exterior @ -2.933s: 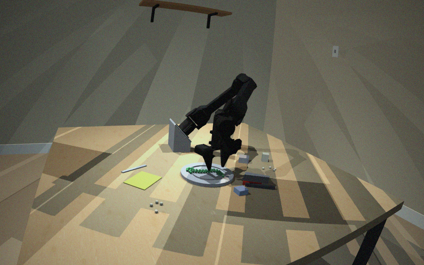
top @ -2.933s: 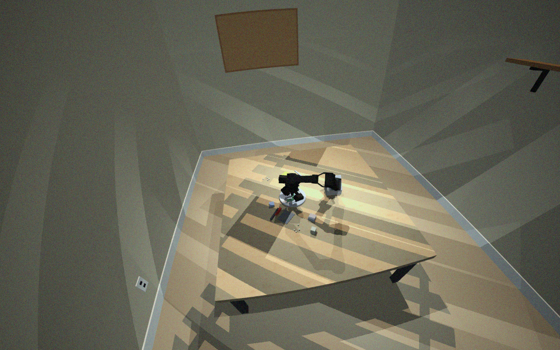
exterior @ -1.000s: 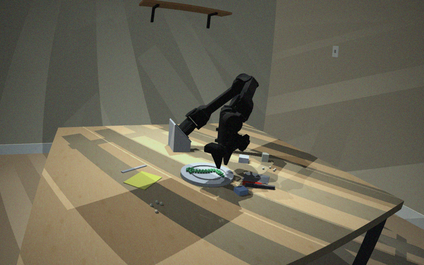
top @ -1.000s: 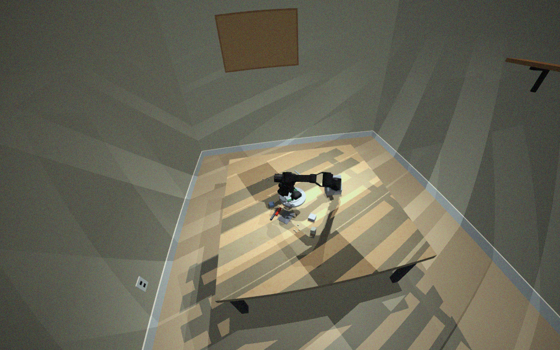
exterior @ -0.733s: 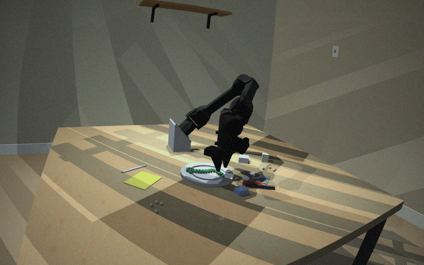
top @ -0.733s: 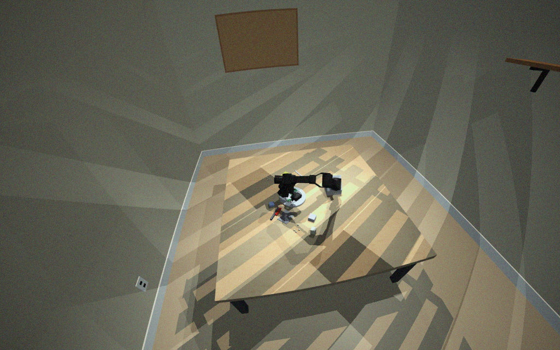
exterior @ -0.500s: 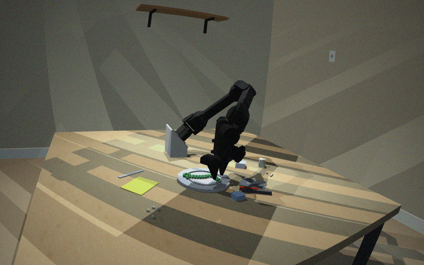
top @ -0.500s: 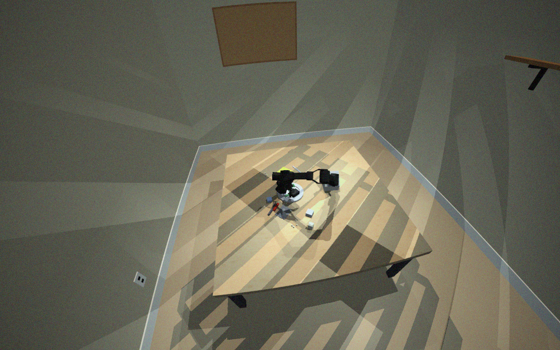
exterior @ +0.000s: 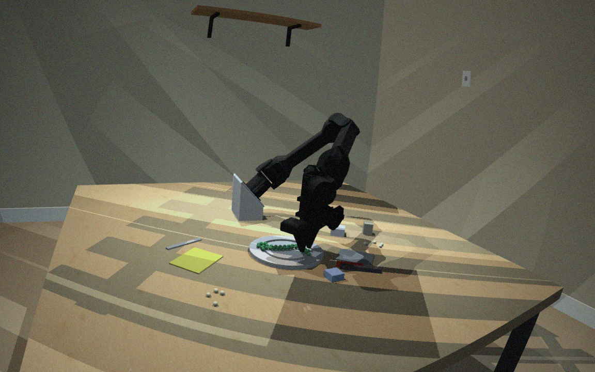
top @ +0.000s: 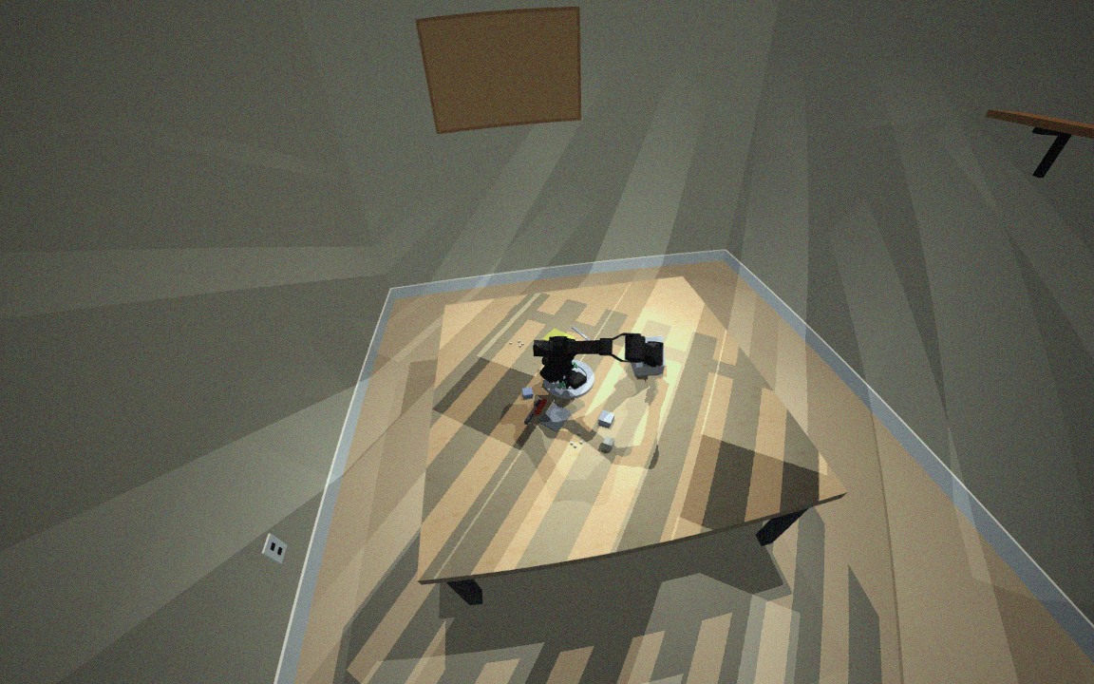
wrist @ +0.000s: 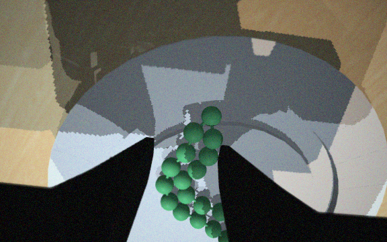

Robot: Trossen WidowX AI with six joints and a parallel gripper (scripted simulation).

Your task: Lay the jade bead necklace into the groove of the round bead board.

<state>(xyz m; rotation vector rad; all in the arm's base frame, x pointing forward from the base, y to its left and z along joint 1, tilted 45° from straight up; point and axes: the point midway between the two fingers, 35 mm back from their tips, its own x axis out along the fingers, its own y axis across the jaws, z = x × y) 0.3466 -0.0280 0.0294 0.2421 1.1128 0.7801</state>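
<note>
The jade bead necklace (exterior: 281,248) (wrist: 182,179) lies bunched in a narrow double strand, with a bend, across the round bead board (top: 591,380) (exterior: 267,262) (wrist: 113,87). In the wrist view its far end reaches up over the ring groove, and its lower part runs behind the right finger. My gripper (exterior: 305,250) (wrist: 187,149) is low over the board's right part in the exterior view, fingers pointing down. It is partly open, with several green beads between the fingers. The right finger is against or very near the beads; a gap shows beside the left finger.
A blue block (top: 527,392) (exterior: 333,274) and a red and dark tool (top: 538,407) (exterior: 359,266) lie close to the board. A yellow square (exterior: 196,260), a grey bar (exterior: 183,243) and several small pale beads (exterior: 215,291) lie left. Two small blocks stand behind.
</note>
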